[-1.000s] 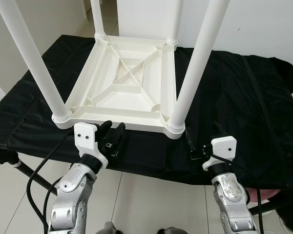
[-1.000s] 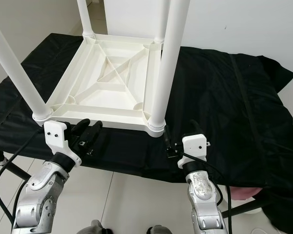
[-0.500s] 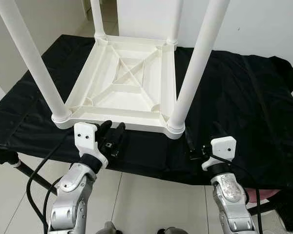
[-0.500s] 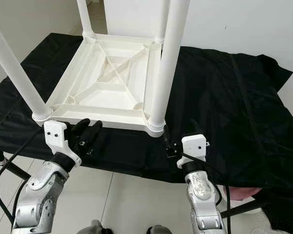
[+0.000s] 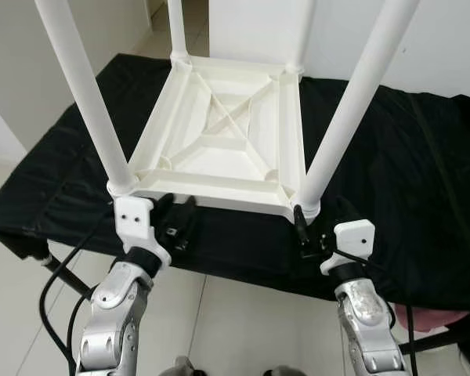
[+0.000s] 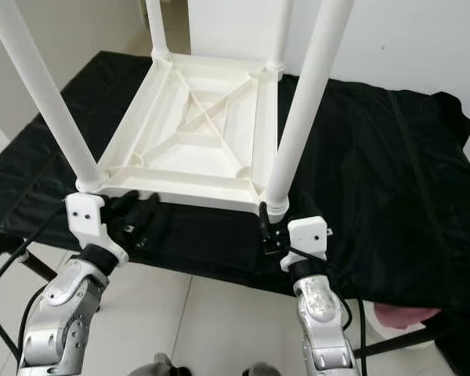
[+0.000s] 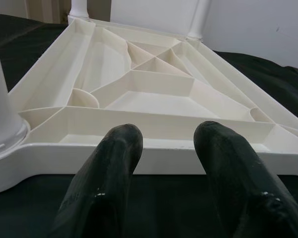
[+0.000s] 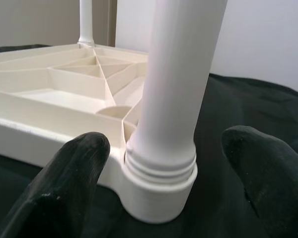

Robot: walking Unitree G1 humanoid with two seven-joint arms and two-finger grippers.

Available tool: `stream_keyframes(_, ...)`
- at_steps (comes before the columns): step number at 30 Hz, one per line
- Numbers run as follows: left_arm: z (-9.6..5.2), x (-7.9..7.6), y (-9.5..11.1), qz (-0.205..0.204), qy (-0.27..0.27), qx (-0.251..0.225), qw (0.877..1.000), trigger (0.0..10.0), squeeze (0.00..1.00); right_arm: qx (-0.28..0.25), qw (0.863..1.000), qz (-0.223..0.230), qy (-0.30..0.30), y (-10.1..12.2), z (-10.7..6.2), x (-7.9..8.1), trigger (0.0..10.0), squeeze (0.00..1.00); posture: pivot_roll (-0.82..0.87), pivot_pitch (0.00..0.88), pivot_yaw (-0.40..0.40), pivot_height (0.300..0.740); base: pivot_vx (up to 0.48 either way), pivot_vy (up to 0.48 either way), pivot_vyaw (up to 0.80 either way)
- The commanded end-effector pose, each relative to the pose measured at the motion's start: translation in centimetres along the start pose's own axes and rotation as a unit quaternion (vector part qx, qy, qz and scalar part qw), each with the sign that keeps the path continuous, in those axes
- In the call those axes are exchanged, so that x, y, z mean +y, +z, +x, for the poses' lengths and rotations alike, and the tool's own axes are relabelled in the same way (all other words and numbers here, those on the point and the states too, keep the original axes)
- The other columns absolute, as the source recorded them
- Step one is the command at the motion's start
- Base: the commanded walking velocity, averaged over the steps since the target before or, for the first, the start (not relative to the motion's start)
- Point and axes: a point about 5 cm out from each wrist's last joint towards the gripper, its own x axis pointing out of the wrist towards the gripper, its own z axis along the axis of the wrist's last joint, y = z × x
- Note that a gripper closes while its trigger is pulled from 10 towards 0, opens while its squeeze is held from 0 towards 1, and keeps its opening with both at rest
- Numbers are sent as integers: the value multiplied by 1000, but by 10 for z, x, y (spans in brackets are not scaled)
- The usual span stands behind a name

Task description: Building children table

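Note:
A white plastic children's table lies upside down on the black cloth, its legs pointing up. My left gripper is open, and in the left wrist view its fingertips sit just short of the table's near rim. My right gripper is open at the near-right corner. In the right wrist view the near-right leg and its socket stand between the two fingers without touching them. The near-left leg rises beside the left gripper.
The cloth-covered bench ends at its front edge, right above my wrists. White tiled floor lies below. A pink object shows at the lower right. A black cable hangs from my left wrist. White walls stand behind.
The camera view has shifted left. My right gripper now straddles the near-right leg's base instead of standing to its right. My left gripper has moved left along the near rim.

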Motion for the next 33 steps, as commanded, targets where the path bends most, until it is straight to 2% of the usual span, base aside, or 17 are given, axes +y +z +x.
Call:
stream_keyframes(1,-1,-2,-2,-3,3,6,1000,10000,0,9,1000,-6,-3,-4,-3,-2,10000,0,-74,76,43,740,0,371,0)
stream_keyframes(7,-2,-3,-2,-3,2,7,1000,10000,0,9,1000,-6,-3,-4,-4,-2,10000,0,-74,76,43,740,0,369,0)
stream_keyframes(11,-2,-6,0,0,-5,2,1000,10000,0,10,1000,-9,-3,-5,-4,-2,10000,0,-72,77,43,740,0,0,0)
stream_keyframes(22,-1,-19,-3,49,-44,14,998,10000,0,8,1000,-13,-5,-6,-2,-3,10000,0,-69,81,42,740,0,0,0)
stream_keyframes(33,1,-29,0,55,-78,5,995,10000,0,6,1000,-18,-6,-5,2,-6,10000,0,-68,87,38,740,0,0,0)
